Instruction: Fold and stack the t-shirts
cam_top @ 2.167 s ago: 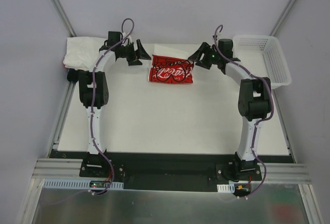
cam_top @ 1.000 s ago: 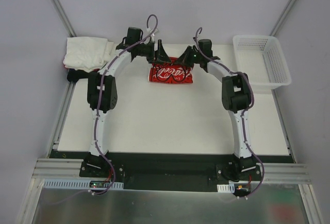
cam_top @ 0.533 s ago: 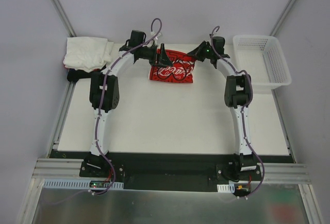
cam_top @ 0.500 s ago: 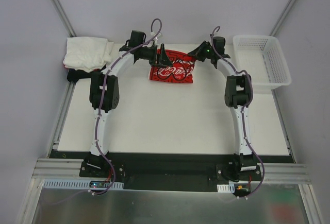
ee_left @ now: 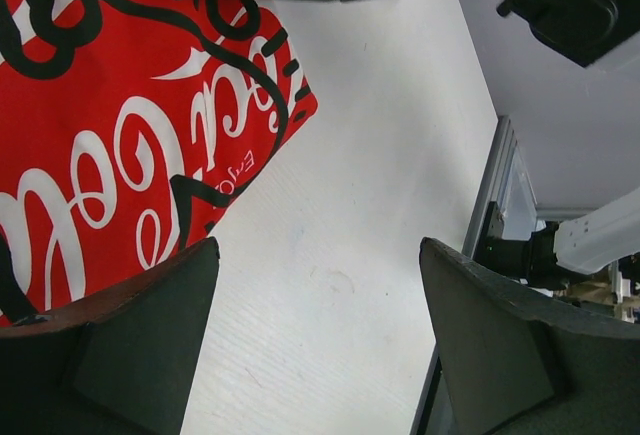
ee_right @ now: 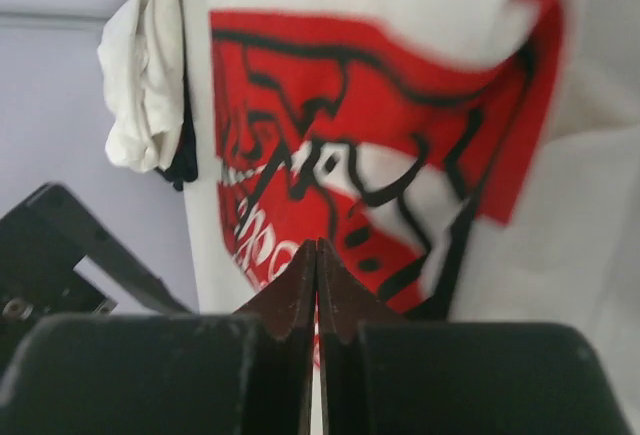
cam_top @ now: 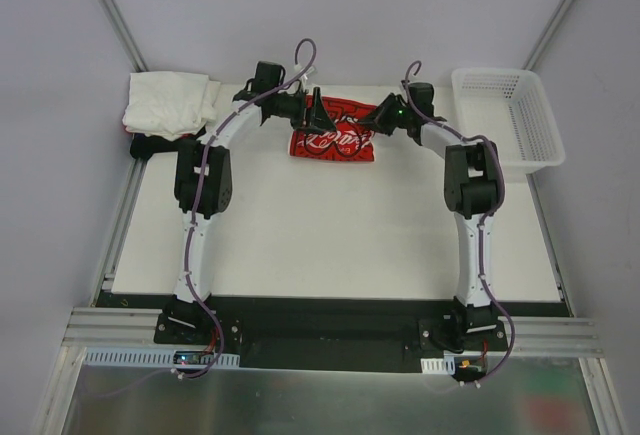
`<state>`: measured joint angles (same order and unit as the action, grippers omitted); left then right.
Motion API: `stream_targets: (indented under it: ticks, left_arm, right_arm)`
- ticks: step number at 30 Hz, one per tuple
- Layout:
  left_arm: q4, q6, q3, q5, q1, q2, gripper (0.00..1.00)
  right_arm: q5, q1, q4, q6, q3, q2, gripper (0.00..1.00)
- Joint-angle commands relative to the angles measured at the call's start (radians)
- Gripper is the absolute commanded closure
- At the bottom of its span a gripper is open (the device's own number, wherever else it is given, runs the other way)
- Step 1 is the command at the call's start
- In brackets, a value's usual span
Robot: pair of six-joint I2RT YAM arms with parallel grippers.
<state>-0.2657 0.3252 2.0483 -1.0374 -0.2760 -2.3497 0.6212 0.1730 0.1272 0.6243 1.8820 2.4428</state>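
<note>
A folded red t-shirt [cam_top: 335,143] with white lettering lies at the far middle of the table. My left gripper [cam_top: 318,115] hovers open over its far left corner. In the left wrist view the red shirt [ee_left: 120,135] fills the upper left, and only bare table shows between the open fingers of the left gripper [ee_left: 320,250]. My right gripper [cam_top: 376,119] is at the shirt's far right corner, shut with nothing in it. The right wrist view shows the right gripper [ee_right: 317,247] pointing across the red shirt [ee_right: 350,125]. A pile of white t-shirts [cam_top: 170,100] sits at the far left on a black shirt [cam_top: 143,145].
A white mesh basket [cam_top: 490,73] stands at the far right corner. The table's far edge and the grey back wall are close behind both grippers. The white pile [ee_right: 145,75] also shows in the right wrist view.
The right gripper moved down and slightly inward at the shirt's far right corner, and closed. The left gripper shifted slightly toward the shirt and stayed open. The shirt's far part has shifted further back.
</note>
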Motion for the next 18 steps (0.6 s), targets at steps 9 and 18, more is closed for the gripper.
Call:
stream_targets:
  ticks: [9,18]
  left_arm:
    - [0.033,-0.031,-0.031,0.004,-0.020,0.039,0.20]
    - [0.033,-0.043,-0.076,0.014,0.008,0.095,0.20]
  right_arm:
    - [0.068,0.068,0.388,0.193,-0.345,-0.129,0.99]
    - [0.066,-0.012,0.607,0.411,-0.409,-0.030,0.99]
